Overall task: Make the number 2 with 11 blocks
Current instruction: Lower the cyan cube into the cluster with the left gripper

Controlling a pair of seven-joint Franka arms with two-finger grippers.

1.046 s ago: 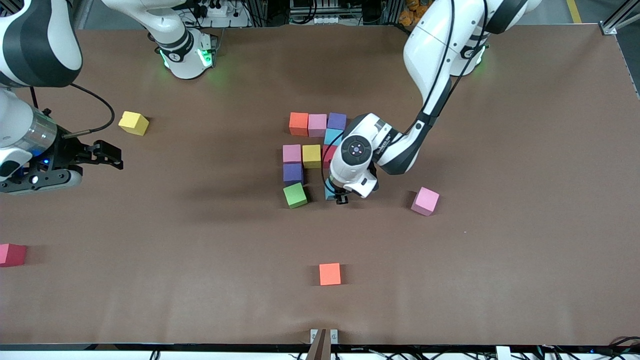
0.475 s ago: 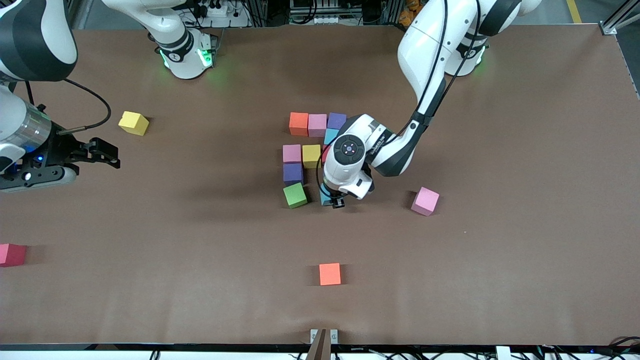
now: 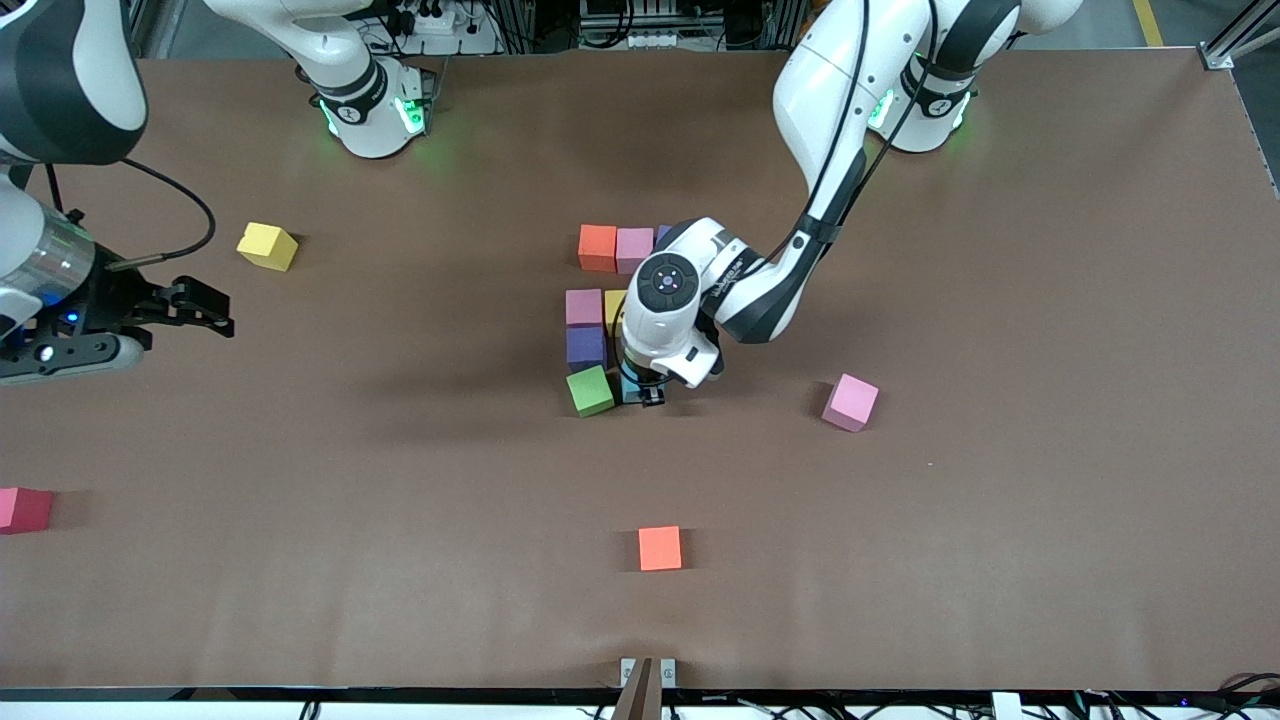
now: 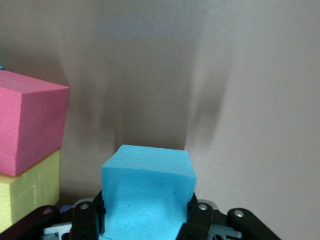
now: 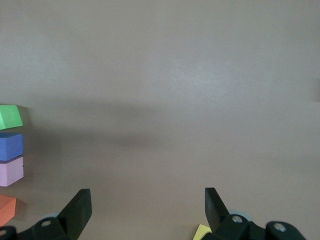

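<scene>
Left claw (image 3: 641,393) is gripping a light blue block (image 4: 148,192) beside the green block (image 3: 590,390), frame centre; right claw (image 3: 200,305) is waiting released.

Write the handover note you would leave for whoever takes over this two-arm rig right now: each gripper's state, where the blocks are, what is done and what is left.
Left gripper: shut on a light blue block, low beside the green block in the digit's nearest row.
Right gripper: open, holding nothing, waiting over the table at the right arm's end.
Done: orange block and pink block in the farthest row; second pink, purple, then green, stepping nearer; the left arm hides other parts.
Left: release light blue beside green, then finish that row, perhaps with the loose pink block.
</scene>
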